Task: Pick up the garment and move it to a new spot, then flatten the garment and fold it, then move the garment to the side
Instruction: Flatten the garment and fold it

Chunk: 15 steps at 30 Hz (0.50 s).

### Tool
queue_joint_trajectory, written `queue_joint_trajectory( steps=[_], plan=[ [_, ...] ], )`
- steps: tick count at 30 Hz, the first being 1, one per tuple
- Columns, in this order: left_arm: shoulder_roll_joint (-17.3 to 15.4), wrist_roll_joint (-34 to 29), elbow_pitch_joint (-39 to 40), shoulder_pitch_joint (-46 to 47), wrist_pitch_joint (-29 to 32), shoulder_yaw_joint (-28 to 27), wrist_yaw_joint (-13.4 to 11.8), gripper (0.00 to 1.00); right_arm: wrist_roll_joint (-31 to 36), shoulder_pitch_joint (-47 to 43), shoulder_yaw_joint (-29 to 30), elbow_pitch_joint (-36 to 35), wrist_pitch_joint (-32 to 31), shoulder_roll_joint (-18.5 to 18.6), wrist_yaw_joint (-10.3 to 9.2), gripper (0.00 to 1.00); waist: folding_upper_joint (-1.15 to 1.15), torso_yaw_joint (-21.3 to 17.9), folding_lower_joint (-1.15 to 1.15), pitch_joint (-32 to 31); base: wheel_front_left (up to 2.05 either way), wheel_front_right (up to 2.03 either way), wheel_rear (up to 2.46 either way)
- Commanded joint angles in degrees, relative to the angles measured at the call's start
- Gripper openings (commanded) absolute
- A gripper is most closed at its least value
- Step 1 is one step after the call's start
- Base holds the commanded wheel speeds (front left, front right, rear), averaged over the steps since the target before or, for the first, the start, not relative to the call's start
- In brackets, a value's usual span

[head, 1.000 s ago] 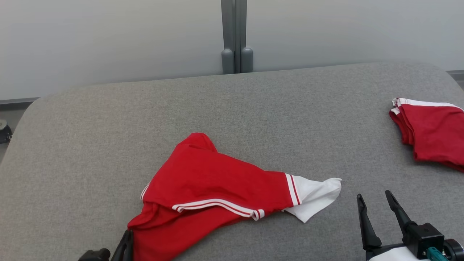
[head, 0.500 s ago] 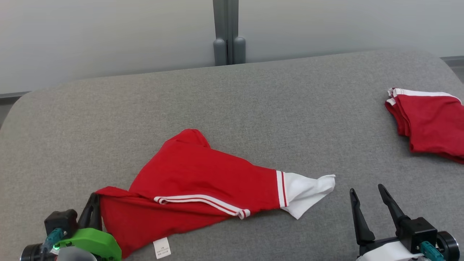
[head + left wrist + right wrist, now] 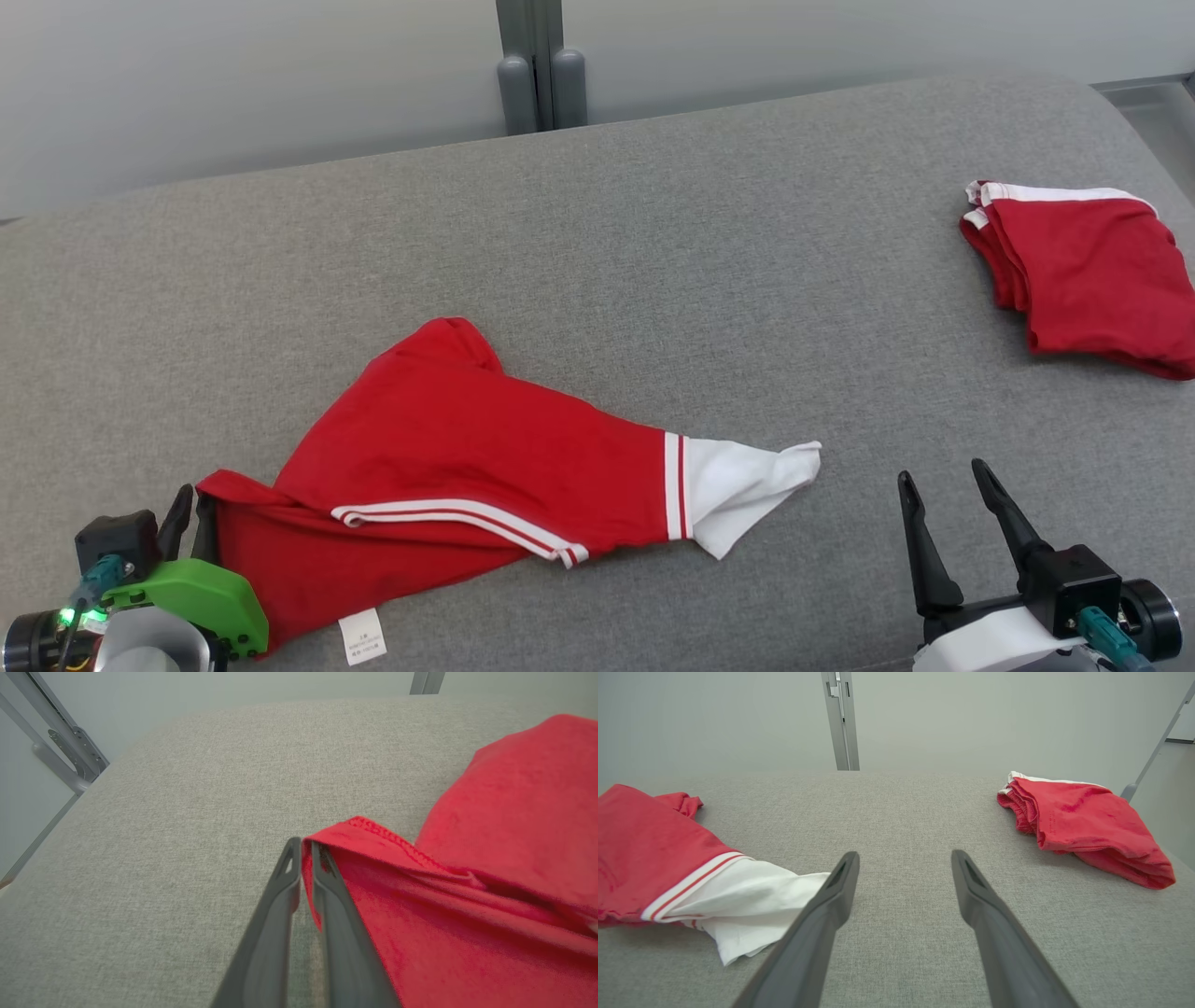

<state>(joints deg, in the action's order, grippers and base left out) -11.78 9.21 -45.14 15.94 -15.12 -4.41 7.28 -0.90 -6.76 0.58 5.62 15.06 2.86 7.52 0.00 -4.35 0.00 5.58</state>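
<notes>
Garment (image 3: pixel 467 457) stretched left, corner in left gripper (image 3: pixel 304 845)

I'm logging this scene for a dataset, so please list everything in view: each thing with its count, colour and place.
garment: 1, red with white stripes and a white end, crumpled at the near left-centre of the surface
label: 1, white, at the garment's near edge
folded pile: 1, red with white trim, far right; its pieces cannot be counted
padded surface: 1, grey, under everything
post: 1, grey, behind the far edge
left hand: 1, dark fingers, near left, closed on the garment's left corner
right hand: 1, dark fingers, near right, open and holding nothing
</notes>
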Motion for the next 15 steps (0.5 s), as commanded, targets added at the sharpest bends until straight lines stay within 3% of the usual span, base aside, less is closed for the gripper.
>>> queue_joint_trajectory(
  steps=[1,6,15],
  plan=[
    [-0.6,-0.5,-0.1,1.5,0.0,-0.3,-0.1,1.0,-0.1,0.5,0.1,0.2,0.1,0.1,-0.07,1.0,0.0,-0.1,0.0,0.1,0.0,0.0,0.0],
    [0.8,0.7,2.6,-0.7,0.0,-2.8,-0.4,1.0,-1.0,-0.4,0.7,0.7,0.1,0.1,-0.07,1.0,0.0,0.6,0.0,-0.7,0.0,0.0,0.0],
    [5.3,1.9,14.9,-13.2,0.0,-7.2,-0.6,1.0,-2.6,-2.5,0.9,0.9,0.1,0.1,-0.07,1.0,0.0,2.1,0.0,-3.6,0.0,0.0,0.0]
  ],
)
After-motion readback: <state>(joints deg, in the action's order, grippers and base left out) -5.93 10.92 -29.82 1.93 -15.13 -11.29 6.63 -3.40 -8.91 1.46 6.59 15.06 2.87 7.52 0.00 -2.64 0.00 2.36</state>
